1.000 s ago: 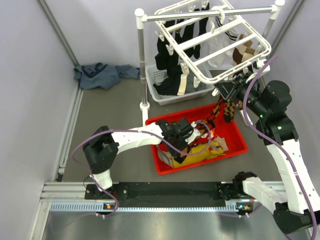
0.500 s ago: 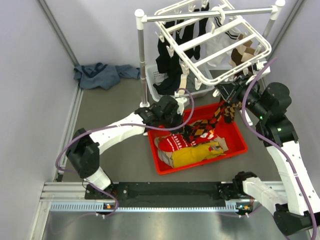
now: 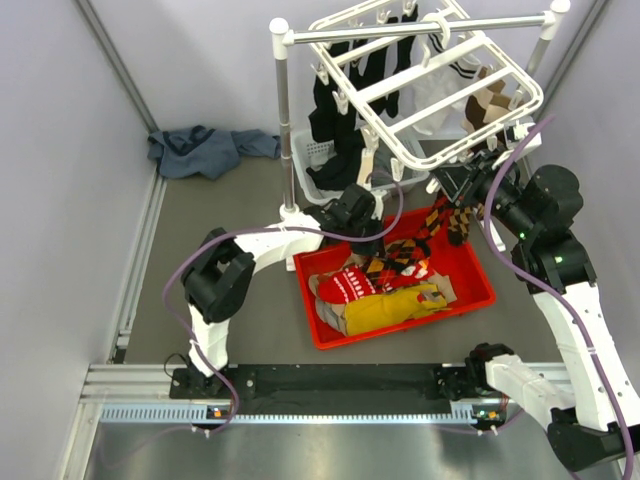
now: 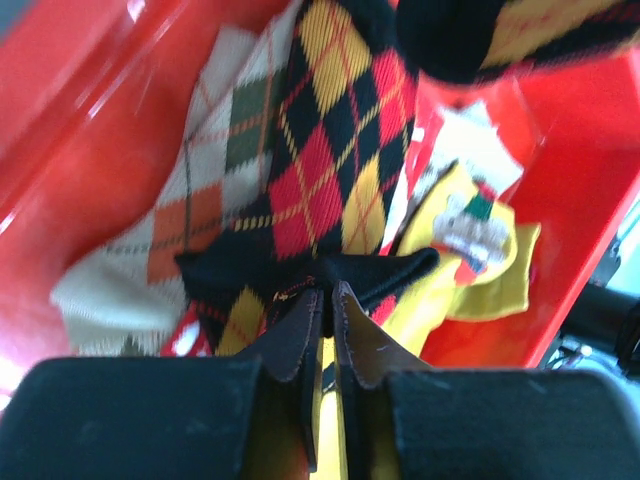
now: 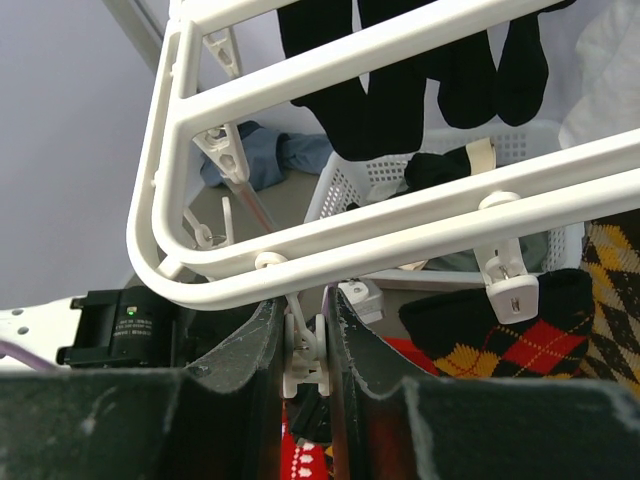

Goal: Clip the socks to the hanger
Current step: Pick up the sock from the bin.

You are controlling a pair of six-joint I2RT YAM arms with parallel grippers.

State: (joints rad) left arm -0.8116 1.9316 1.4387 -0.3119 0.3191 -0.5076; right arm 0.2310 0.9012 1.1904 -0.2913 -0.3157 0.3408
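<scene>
The left gripper (image 4: 328, 290) sits at lower centre of the left wrist view. Its fingers (image 4: 300, 340) are pressed nearly together, pinching the dark cuff of a black sock (image 4: 330, 150) with red and yellow diamonds. That sock runs up the frame over a cream sock (image 4: 190, 190) with orange and green diamonds, both inside the red bin (image 4: 80, 110). A yellow sock (image 4: 490, 270) lies at the right of the view.

From the top camera, the left gripper (image 3: 378, 250) is over the upper left part of the bin (image 3: 468, 265), mid-frame. The black sock (image 3: 402, 255) trails from it toward the right.

The right gripper (image 5: 305, 310) is at lower centre of the right wrist view, clamped on a white clip (image 5: 302, 350) that dangles from the near bar of the hanger (image 5: 400, 248). Just to the right, another clip (image 5: 510, 285) hangs in front of the cuff of a hung sock (image 5: 500, 335), black with red and yellow diamonds. A white basket (image 5: 370, 190) shows behind the bars.

In the top view the hanger (image 3: 532, 95) fills the upper right, tilted, with dark socks hanging from it. The right gripper (image 3: 462, 185) is at its lower edge, and the hung sock (image 3: 455, 222) drops just below it above the bin's far side.
</scene>
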